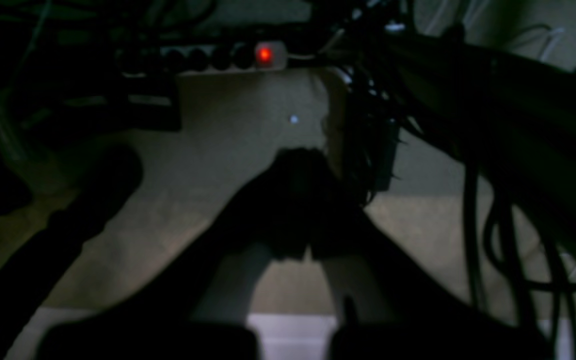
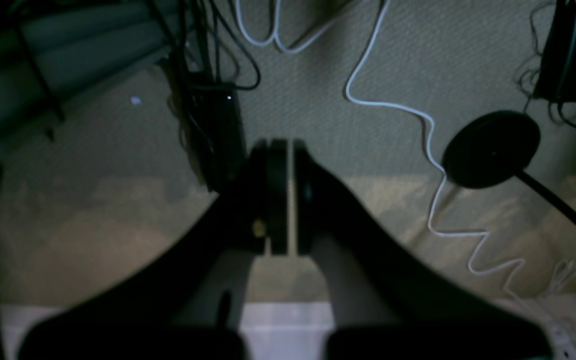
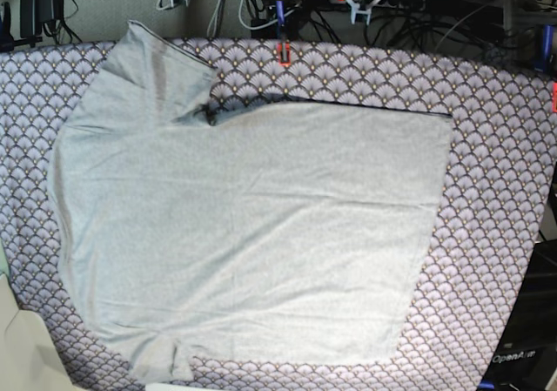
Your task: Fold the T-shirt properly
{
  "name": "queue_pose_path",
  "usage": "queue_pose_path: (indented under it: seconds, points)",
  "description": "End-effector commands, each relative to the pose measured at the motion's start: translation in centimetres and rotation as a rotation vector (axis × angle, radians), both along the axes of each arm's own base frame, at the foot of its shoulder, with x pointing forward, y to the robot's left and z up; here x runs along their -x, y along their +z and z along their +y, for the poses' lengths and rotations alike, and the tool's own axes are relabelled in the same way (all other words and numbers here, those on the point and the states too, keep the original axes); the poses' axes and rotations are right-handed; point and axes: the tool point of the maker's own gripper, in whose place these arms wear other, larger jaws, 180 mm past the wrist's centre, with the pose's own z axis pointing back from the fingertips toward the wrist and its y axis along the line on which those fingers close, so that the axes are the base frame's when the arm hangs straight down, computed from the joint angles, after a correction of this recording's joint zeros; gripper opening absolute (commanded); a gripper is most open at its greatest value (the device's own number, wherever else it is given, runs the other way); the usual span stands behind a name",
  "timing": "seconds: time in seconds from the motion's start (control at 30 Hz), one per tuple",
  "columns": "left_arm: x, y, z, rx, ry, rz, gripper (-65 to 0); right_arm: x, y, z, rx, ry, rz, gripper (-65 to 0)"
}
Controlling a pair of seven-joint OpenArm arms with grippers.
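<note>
With both hands, left hand and right hand, together and empty off the counter, grasp the flat T-shirt by its sleeve-side corners first.

Left pincer dark, blurred, state unreadable; T-shirt lower sleeve just inside frame edge.

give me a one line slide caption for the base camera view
Grey T-shirt spread flat and unfolded on the purple-and-white scallop-patterned cloth, sleeves toward the left, both gripper tips in view at the top edge.
</note>
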Motion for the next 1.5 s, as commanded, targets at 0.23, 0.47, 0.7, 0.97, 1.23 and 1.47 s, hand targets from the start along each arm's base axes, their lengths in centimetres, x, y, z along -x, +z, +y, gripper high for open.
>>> queue_pose_path:
  seconds: [0.23,0.47,0.7,0.97,1.23,1.47]
  points:
    - [2.3,0.7,2.8,-0.039,-0.005,-0.073,-65.0,1.7,1.5,-1.3,0.023,0.005,-0.167,-65.0]
    - [2.7,1.3,5.4,-0.019,0.117,-0.123,-65.0,3.1,3.7,-2.1,0.043,0.022,-0.334,-65.0]
    - [1.4,2.1,8.4,0.067,0.299,-0.182,-65.0,3.6,6.1,-4.3,0.084,0.049,-0.472,-65.0]
    - [1.5,2.5,10.3,0.043,0.302,-0.190,-65.0,3.0,7.3,-9.3,0.194,0.001,-0.521,-65.0]
    - [1.9,3.4,14.0,-0.014,0.348,-0.223,-65.0,1.9,10.3,-13.8,0.304,-0.004,-0.664,-65.0]
    - [-0.9,5.5,13.9,0.058,0.431,-0.460,-65.0,2.7,13.6,-14.3,0.335,0.030,-0.806,-65.0]
